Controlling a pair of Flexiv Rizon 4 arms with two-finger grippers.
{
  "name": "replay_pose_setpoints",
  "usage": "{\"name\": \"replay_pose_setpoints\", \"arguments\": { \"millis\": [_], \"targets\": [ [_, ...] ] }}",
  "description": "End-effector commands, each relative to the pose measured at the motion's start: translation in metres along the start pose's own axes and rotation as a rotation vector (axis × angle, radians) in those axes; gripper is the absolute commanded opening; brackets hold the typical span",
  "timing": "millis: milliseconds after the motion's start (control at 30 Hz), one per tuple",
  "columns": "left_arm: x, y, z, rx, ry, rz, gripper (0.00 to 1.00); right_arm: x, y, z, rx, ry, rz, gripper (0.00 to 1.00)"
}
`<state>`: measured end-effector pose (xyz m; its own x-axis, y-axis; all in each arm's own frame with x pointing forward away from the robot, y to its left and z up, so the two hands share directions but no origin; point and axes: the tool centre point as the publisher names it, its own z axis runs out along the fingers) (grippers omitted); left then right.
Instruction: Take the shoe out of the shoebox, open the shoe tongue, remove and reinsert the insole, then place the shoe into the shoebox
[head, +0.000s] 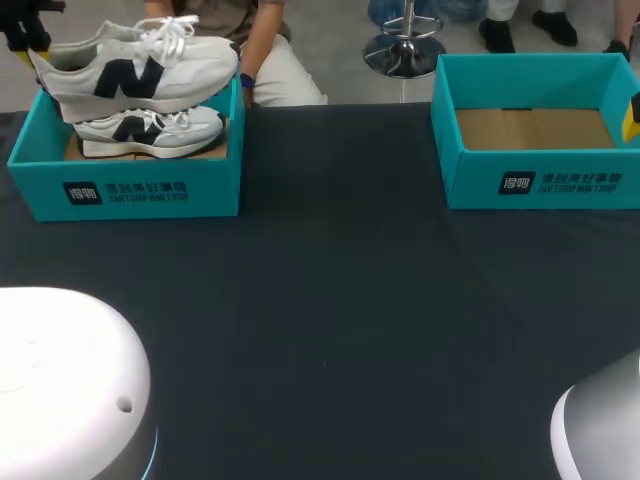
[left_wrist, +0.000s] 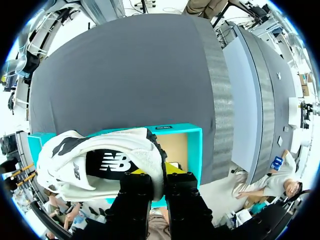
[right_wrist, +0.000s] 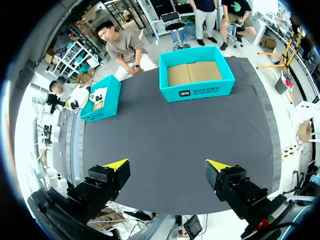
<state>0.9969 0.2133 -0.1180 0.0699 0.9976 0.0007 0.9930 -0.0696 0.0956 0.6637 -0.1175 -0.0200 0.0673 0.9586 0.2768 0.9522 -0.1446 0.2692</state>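
Shoe (head: 140, 65) in left tool (left_wrist: 159, 179) above shoebox (head: 150, 192) (another shoe (head: 150, 130) inside)

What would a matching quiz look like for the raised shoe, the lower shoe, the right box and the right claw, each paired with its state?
Things:
1. raised shoe
2. lower shoe
3. right box
4. right claw

States:
A. empty
B. open, holding nothing
C. lying in the left box
D. held above the left box

Pairs: 1-D, 2-C, 3-A, 4-B
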Motion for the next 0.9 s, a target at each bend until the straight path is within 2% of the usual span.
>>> {"name": "replay_pose_setpoints", "arguments": {
  "millis": [33, 300, 433, 533, 900],
  "targets": [
    [-0.037, -0.045, -0.007, -0.054, 0.029, 0.006, 0.0, 0.001, 0.003, -0.001, 0.007, -0.002, 0.001, 1.0],
    [-0.105, -0.088, 0.0, -0.029, 0.031, 0.082, 0.0, 0.001, 0.003, -0.001, 0.007, -0.002, 0.001, 1.0],
    [-0.129, -0.108, 0.005, -0.013, 0.029, 0.122, 0.0, 0.001, 0.003, -0.001, 0.007, -0.002, 0.001, 1.0],
    [-0.136, -0.118, 0.006, 0.003, 0.018, 0.169, 0.0, 0.001, 0.003, -0.001, 0.007, -0.002, 0.001, 1.0],
    [-0.136, -0.118, 0.006, 0.003, 0.018, 0.169, 0.0, 0.001, 0.003, -0.001, 0.007, -0.002, 0.001, 1.0]
  ]
}}
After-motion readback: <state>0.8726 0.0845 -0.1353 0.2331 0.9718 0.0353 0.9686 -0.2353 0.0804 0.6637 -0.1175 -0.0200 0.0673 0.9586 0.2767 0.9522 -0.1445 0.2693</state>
